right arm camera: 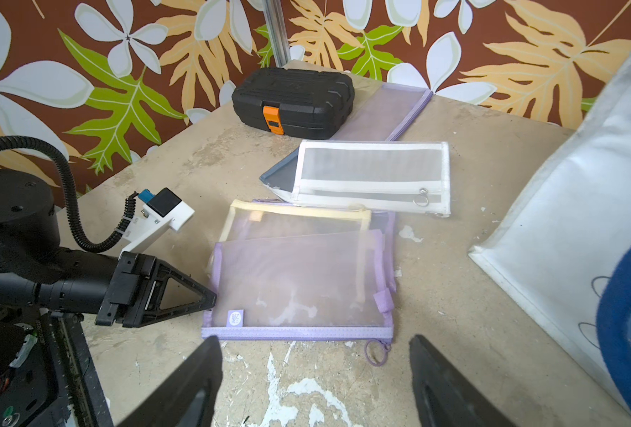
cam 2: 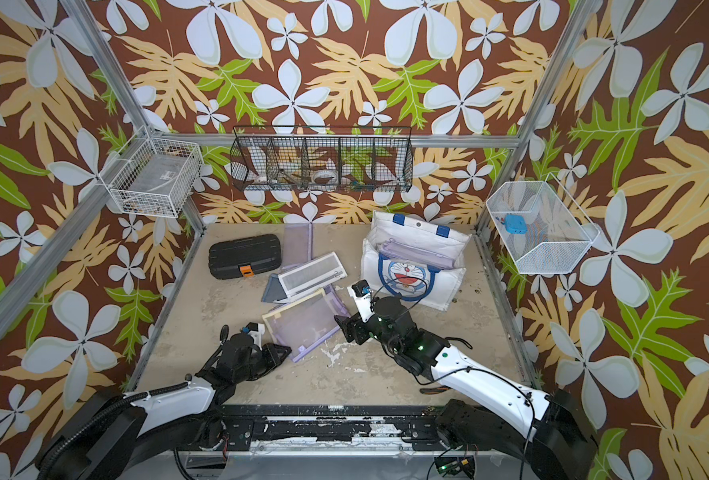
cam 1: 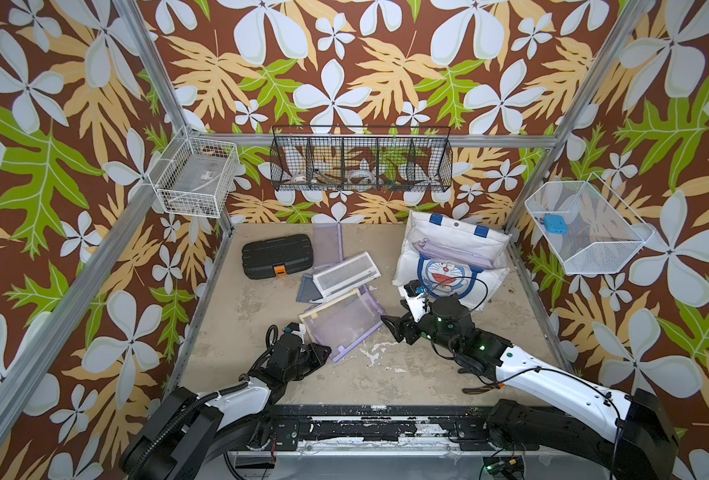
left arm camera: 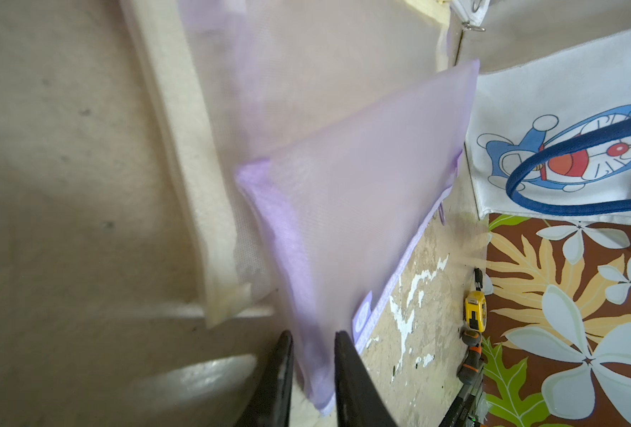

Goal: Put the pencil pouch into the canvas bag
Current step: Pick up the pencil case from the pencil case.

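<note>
Seven pouches (cam 1: 346,320) are counted: six left of the canvas bag (cam 1: 465,232), one pouch (cam 1: 456,251) inside it. One black case (cam 1: 277,255), three wire baskets (cam 1: 361,160) tallied.

A closed black plastic case (cam 1: 277,255) with an orange latch (cam 1: 280,271) lies at the back left of the worn, paint-flecked table (cam 1: 261,353); a white wire basket (cam 1: 186,205) on the left frame holds a clear plastic box (cam 1: 201,172); a long black wire basket (cam 1: 361,166) hangs on the back wall, divided into compartments, its contents too small to tell; at the right, a white mesh basket (cam 1: 602,253) holds a small blue object (cam 1: 552,223); floral wallpaper (cam 1: 344,62) covers the walls; a yellow tape measure (left arm camera: 475,309) lies at the table's edge
</note>
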